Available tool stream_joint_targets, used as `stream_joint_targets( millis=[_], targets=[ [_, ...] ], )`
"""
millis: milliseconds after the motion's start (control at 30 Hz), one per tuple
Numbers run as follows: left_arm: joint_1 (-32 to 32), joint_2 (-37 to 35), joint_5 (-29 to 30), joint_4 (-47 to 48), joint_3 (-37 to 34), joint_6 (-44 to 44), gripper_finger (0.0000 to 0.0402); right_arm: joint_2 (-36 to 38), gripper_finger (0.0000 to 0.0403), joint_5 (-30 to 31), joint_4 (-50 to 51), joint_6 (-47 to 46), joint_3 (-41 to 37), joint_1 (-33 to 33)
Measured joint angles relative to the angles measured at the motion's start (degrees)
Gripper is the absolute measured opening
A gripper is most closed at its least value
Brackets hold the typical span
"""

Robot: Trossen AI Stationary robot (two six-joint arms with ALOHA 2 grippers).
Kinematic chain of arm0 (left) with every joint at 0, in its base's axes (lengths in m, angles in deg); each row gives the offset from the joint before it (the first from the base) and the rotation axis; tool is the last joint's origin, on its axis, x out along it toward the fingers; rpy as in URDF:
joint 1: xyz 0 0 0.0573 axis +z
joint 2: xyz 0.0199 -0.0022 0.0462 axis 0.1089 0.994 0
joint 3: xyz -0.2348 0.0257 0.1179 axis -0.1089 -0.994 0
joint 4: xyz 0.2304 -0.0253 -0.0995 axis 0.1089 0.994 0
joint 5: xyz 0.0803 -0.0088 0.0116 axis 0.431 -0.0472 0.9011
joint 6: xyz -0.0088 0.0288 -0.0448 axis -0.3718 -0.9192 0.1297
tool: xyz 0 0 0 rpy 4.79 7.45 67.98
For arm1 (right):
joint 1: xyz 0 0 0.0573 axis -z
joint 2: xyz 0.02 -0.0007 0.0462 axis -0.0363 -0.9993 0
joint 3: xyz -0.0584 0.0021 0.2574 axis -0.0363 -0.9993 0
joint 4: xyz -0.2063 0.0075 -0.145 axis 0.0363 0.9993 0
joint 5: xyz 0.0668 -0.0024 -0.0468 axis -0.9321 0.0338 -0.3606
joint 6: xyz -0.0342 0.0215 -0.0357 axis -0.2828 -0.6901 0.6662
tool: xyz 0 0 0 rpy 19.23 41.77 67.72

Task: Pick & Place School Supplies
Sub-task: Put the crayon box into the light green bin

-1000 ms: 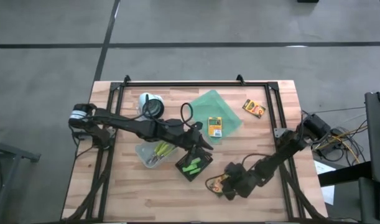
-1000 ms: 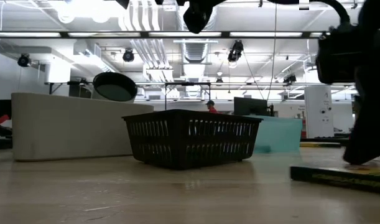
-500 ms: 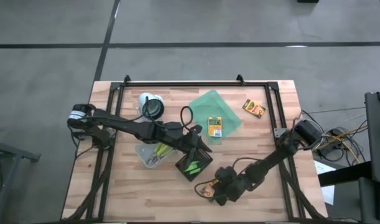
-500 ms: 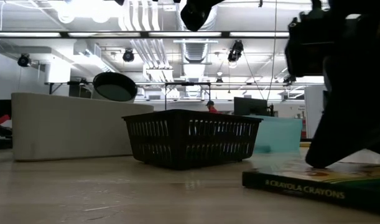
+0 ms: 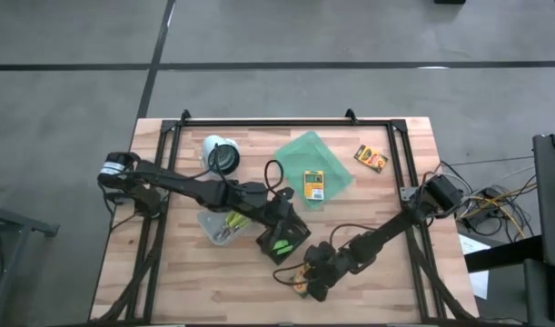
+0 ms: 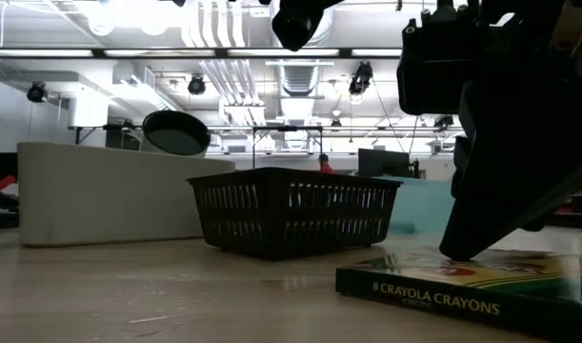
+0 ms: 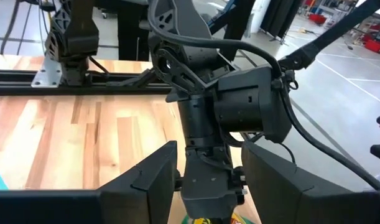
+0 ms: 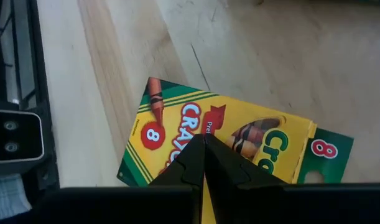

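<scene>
The right claw [image 5: 306,282] sits near the worktop's front edge, fingers pressed together, tips down on a crayon box [image 8: 233,146] that lies flat on the wood — pushing it, seemingly, not gripping it. The left claw [image 5: 291,227] hangs over the black basket [image 5: 283,242] mid-worktop, fingers about half open and holding nothing; green markers [image 5: 282,245] lie inside. Another crayon box [image 5: 313,184] rests on the green tray [image 5: 336,173], a third [image 5: 371,158] near the back right corner. Next, probably: spread the right fingers, straddle the box, lift.
</scene>
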Motion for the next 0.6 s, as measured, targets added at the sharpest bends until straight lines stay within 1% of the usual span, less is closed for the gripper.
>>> stream_joint_targets(
  millis=[100,267,333,467,600],
  targets=[
    [-0.2,0.0,0.0,0.1,0.0,0.0,0.0186,0.0,0.0008,0.8,0.4,3.0,0.7,0.0],
    [-0.2,-0.7,0.0,0.3,0.0,0.5,0.0186,1.7,0.0008,4.4,1.1,7.0,1.1,-0.1],
    [-0.2,-1.5,0.0,0.2,0.0,1.2,0.0186,3.6,0.0008,7.1,5.2,7.3,0.8,-0.4],
    [-0.2,-3.4,0.3,0.4,0.0,1.0,0.0186,8.6,0.0008,14.9,12.9,7.3,0.8,-1.5],
    [-0.2,-5.3,1.0,0.8,0.0,2.3,0.0186,13.7,0.0008,16.7,16.2,9.7,0.5,-3.0]
  ],
)
